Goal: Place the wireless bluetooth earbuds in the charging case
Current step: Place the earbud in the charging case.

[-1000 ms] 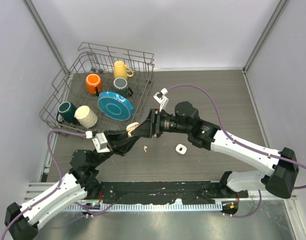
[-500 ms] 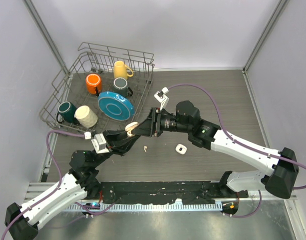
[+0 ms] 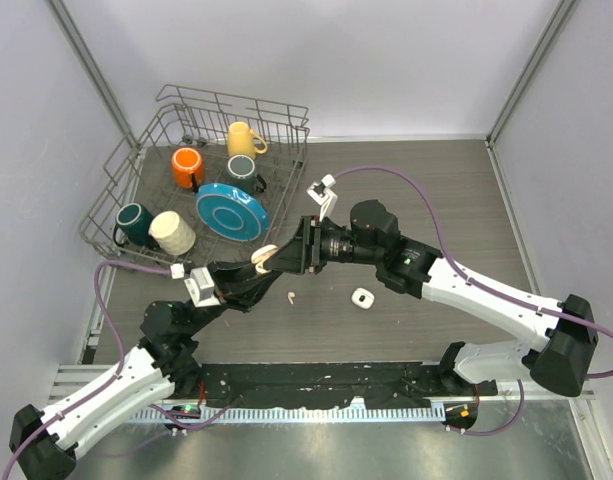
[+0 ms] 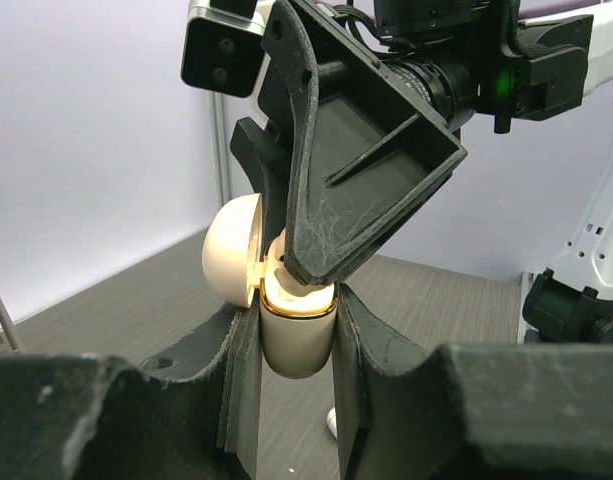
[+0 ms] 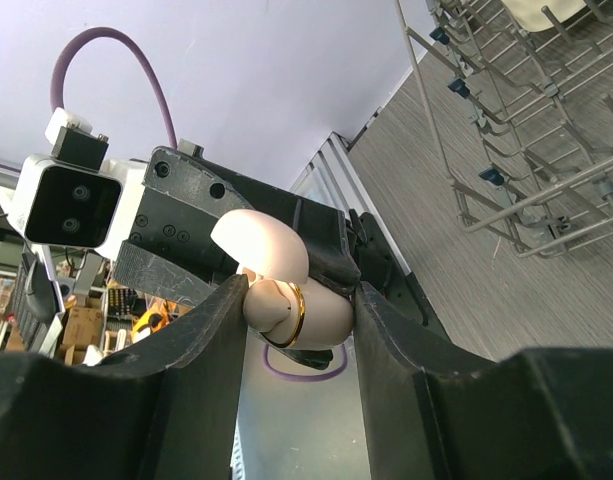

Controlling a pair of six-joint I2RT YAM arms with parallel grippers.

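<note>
**Seating an earbud: the case is held up between 2 arms.**

From above, the case (image 3: 265, 254) is off the surface (image 3: 436, 200), with 1 loose earbud (image 3: 291, 296) lying below. In the left wrist view, the left jaws clamp the case body, lid open. In the right wrist view, the right jaws straddle its mouth, and I cannot tell if they pinch. The seated earbud (image 5: 273, 300) looks in. Next, probably, the right arm backs off gently and fetches the loose earbud.

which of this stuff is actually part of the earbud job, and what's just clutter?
Job: charging case, lid open, clamped in left gripper; right gripper at its mouth; loose earbud on the table; small white piece near it, too small to identify.

Clutter: dish rack holding blue plate, yellow mug, orange mug, grey mug, green mug, cream mug.
</note>
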